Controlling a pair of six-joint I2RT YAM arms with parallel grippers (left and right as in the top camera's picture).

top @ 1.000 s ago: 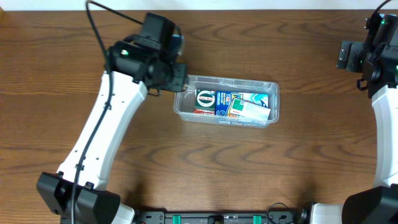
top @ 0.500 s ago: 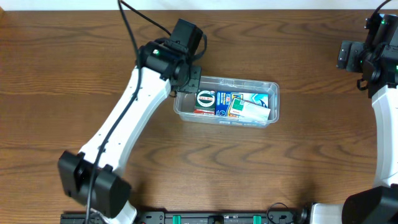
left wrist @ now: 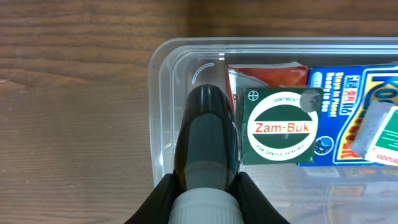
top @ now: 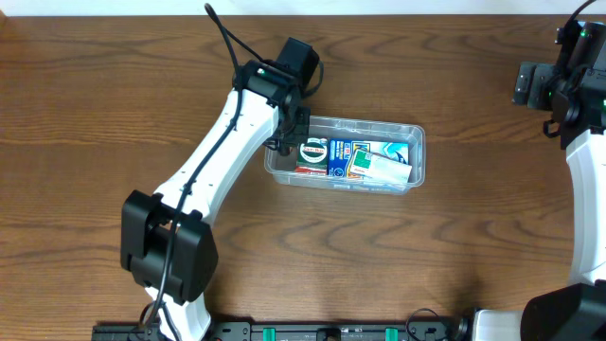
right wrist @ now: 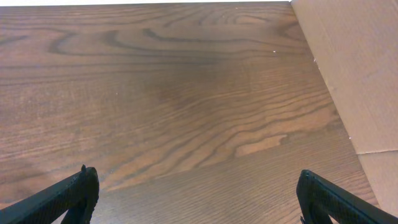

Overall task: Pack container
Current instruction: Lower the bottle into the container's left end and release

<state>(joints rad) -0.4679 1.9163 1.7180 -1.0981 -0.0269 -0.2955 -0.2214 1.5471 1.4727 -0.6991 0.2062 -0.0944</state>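
1. Container (top: 418, 156): clear plastic tub with a rim and rounded corners, sitting on a dark wood-grain table (top: 398, 246). Overhead, one short end lies directly under the left gripper (top: 288, 138), and the tub is well apart from the right gripper (top: 532, 85). Inside, a green box (top: 313, 150) with a round white label sits just beside the left gripper. A blue carton (top: 343, 157) lies beyond it, and a white pack (top: 388, 170) lies farthest.
2. Versus a second ago, the left arm has swung from outside the tub's corner to over that end. The contents and the right arm are unmoved.
3. Left wrist: the black jaws are closed on a glossy dark bottle with a white cap, held above the tub. The green box reads "Zam-Buk". Can't tell whether the bottle touches it.
4. Right wrist: the jaws are spread wide and empty over wood grain. Tan cardboard (right wrist: 354, 62) shows off to one side.
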